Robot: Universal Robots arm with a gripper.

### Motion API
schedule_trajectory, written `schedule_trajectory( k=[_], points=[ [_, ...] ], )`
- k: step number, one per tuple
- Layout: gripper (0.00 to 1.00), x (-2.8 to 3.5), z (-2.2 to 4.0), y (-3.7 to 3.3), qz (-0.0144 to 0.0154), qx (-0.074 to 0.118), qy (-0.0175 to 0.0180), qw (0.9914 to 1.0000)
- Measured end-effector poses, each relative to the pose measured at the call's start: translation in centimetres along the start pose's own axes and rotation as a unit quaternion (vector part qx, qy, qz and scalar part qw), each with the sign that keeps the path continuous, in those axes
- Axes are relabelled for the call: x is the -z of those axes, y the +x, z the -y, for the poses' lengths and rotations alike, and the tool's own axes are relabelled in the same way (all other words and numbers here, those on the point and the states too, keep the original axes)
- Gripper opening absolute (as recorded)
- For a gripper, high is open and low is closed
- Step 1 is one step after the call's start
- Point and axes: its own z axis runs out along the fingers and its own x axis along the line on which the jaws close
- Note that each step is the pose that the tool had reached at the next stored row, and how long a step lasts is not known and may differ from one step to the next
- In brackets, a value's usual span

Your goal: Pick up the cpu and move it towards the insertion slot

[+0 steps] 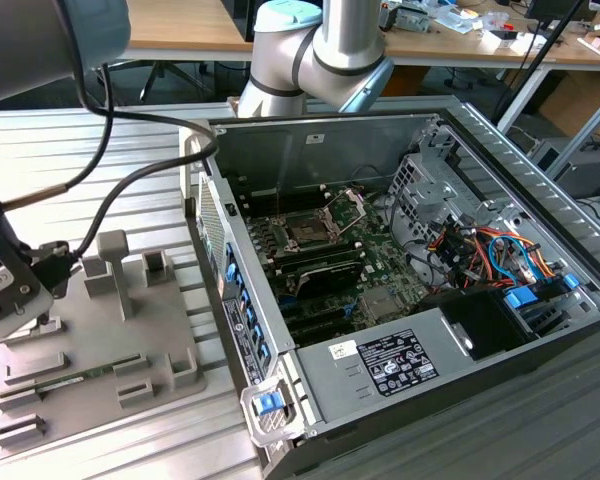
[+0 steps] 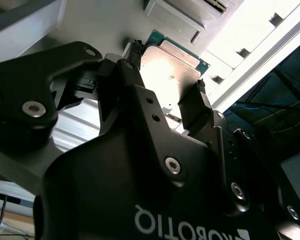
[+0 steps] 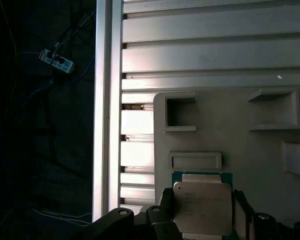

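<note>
Two black fingers (image 3: pixel 166 200) of the gripper (image 3: pixel 202 194) sit one on each side of the cpu (image 3: pixel 202 210). They press on its edges, so the gripper is closed on the cpu. In both wrist views the shiny silver top of the cpu shows between the fingers, with a thin green rim around it. The cpu is over a gray tray (image 3: pixel 230 135) that has little walls and pockets on it. One cannot tell if the cpu rests on the tray or hangs just above it. The tray lies on a counter (image 3: pixel 215 50) made of long silver bars.

In the exterior view the gripper is at the far left, over the tray, and black cables (image 1: pixel 108 115) run up from it. A thin green stick (image 1: pixel 80 380) lies in a groove near the front of the tray. To the exterior view's right of the tray lies an open computer case (image 1: pixel 310 150). The slot (image 1: pixel 310 232) is inside the case, on the green board. It is a dark square with a silver frame. Its metal bracket (image 1: pixel 348 205) is tipped up at the back. The slot is well apart from the cpu, and the case wall is between them. The arm (image 1: pixel 320 50) is behind the case.
</note>
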Motion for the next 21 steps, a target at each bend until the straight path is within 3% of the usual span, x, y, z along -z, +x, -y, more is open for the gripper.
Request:
schedule_trajectory(
  k=[21],
  points=[
    [0.55,1.33,-0.06,0.00,0.0000,0.000,-0.0007,1.00000]
  ],
)
